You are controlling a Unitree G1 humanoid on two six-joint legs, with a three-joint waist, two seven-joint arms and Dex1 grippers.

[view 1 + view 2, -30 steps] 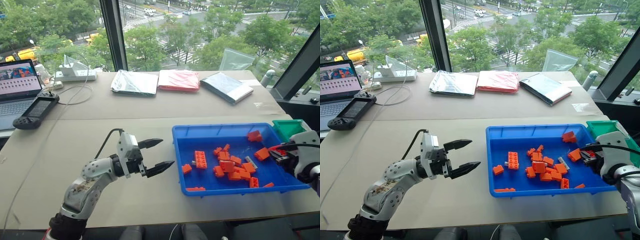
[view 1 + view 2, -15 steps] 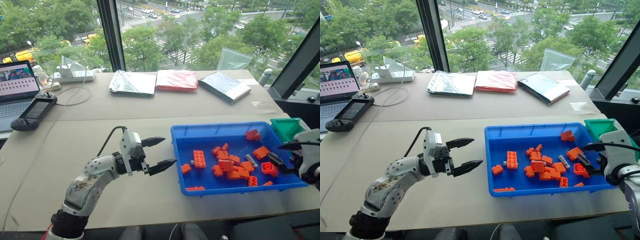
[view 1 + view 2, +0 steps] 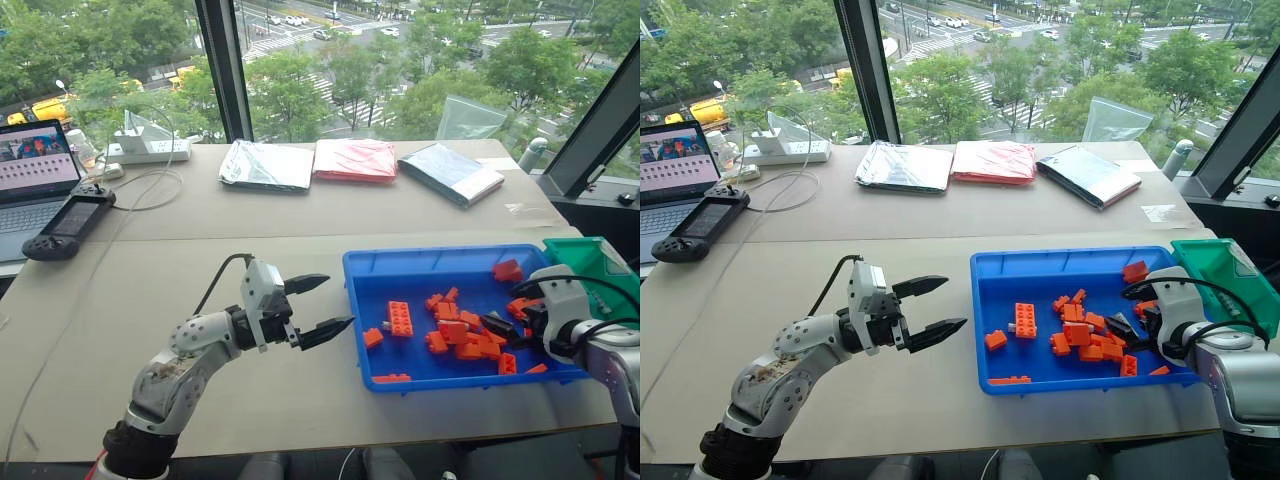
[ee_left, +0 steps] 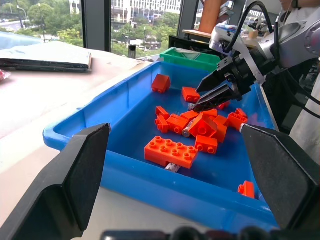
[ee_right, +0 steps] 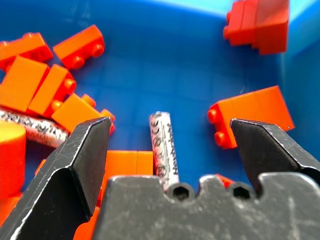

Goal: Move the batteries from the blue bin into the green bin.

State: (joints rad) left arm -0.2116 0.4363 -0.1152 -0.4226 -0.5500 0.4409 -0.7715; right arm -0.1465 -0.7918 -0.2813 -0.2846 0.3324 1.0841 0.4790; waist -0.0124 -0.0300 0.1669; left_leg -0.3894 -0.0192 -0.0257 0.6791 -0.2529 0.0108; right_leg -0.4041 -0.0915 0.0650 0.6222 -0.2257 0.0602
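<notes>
At centre-left of the head view, our left gripper (image 3: 312, 307) is hovering with fingers apart and empty, just outside the blue bin (image 3: 420, 264). At right, our right gripper (image 3: 497, 328), jaws parted and empty, is reaching over the orange bricks (image 3: 455, 335). A battery (image 5: 165, 148) is lying between its fingers, long axis along them, partly hidden. The green bin (image 3: 600, 262) is cut off at the far right.

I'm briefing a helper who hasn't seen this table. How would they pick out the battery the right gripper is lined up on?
Find the blue bin at the table's right. Among its orange bricks, the battery lies flat between the open right gripper fingers: a slim silver cylinder with black print, not a studded block.
</notes>
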